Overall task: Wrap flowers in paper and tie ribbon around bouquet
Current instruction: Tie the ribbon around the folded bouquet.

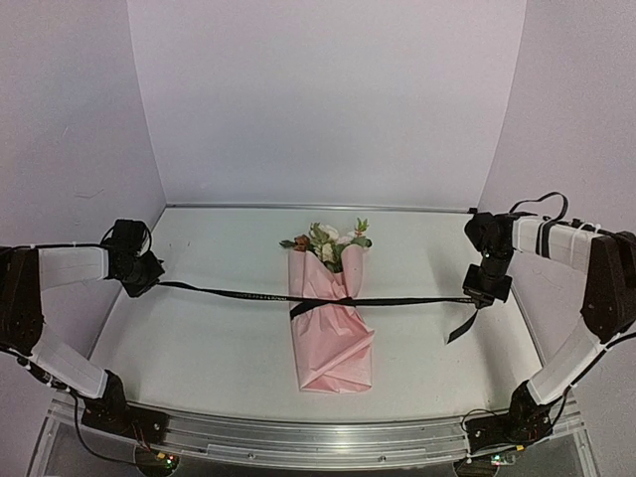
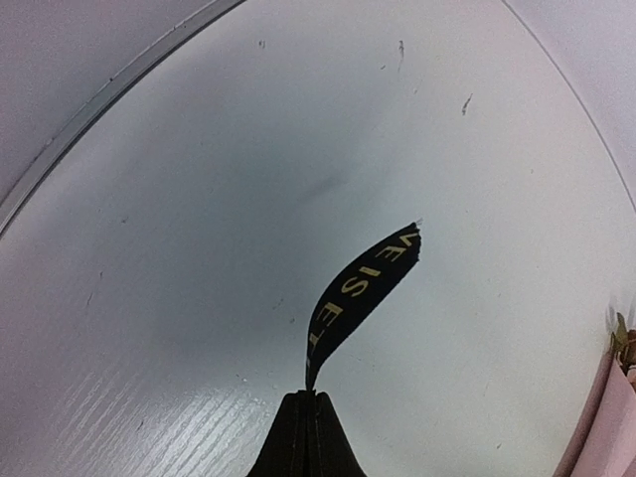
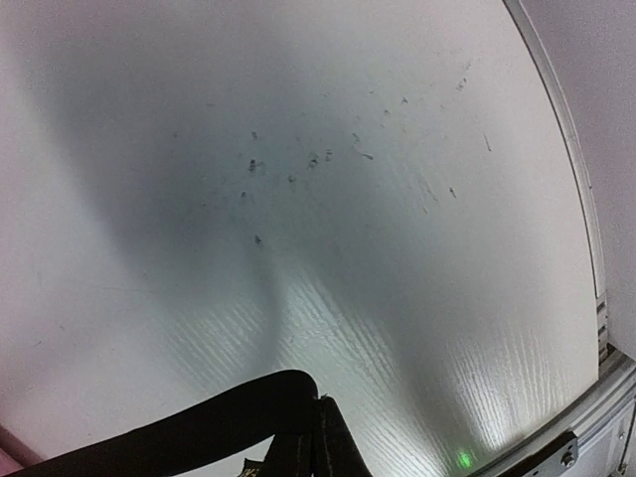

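- A white table [image 1: 199,338] fills the scene, boxed in by pale lilac walls on the left, far and right sides.
- The bouquet [image 1: 331,328] lies at the table's middle. The flowers [image 1: 328,240] point to the far side, and the pink paper [image 1: 333,358] is already wrapped round the stems and folded shut at the near end.
- The black ribbon [image 1: 224,292] runs taut from left to right across the paper's waist, probably drawn outward to cinch a tie.
- The left gripper [image 1: 154,282] is clamped on the ribbon's left end. Its wrist view shows a short lettered tail poking beyond the closed fingertips.
- The right gripper [image 1: 480,298] is likewise closed on the right stretch, with a loose tail dangling below it toward the near side.
- The arms sit well apart at opposite table edges, which likely keeps the pull even.
- Whether the crossing on the paper is a real knot or a single overlap cannot be told.
- The stems, and any ribbon beneath the bouquet, are hidden.
- The right wrist view shows only a dark band beside the fingertips.
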`<state>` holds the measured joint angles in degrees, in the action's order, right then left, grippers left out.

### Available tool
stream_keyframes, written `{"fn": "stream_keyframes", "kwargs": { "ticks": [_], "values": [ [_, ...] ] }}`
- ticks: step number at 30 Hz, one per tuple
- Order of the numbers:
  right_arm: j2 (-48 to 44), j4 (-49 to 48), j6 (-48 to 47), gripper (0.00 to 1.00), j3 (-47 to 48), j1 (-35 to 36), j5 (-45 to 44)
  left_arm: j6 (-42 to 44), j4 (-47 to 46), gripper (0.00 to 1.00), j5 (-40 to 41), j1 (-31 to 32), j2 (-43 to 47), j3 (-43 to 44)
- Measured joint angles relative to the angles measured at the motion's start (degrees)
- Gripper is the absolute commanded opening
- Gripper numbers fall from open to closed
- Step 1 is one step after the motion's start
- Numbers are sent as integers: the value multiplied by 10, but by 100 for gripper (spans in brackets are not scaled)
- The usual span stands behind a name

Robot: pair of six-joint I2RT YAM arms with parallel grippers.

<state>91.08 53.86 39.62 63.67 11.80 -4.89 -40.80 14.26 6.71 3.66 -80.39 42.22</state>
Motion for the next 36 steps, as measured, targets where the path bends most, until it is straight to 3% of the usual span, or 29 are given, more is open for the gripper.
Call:
{"fn": "stream_keyframes", "kwargs": {
  "ticks": [11,22,26,32,36],
  "values": [
    [-8,-3,12,0,-51,-64,3,-5,-13,0,-46,-70,-47,-8],
    [-6,-9,9,0,-53,-9,13,-67,-70,0,-144,-92,-114,-12],
    [-1,-11,2,16,-52,11,15,-88,-75,16,-159,-79,-118,-14],
    [-1,-12,-19,53,-48,21,18,-104,-81,50,-160,-67,-114,-14],
    [-3,-13,-35,69,-44,28,18,-97,-76,60,-154,-60,-102,-14]
  ]
}}
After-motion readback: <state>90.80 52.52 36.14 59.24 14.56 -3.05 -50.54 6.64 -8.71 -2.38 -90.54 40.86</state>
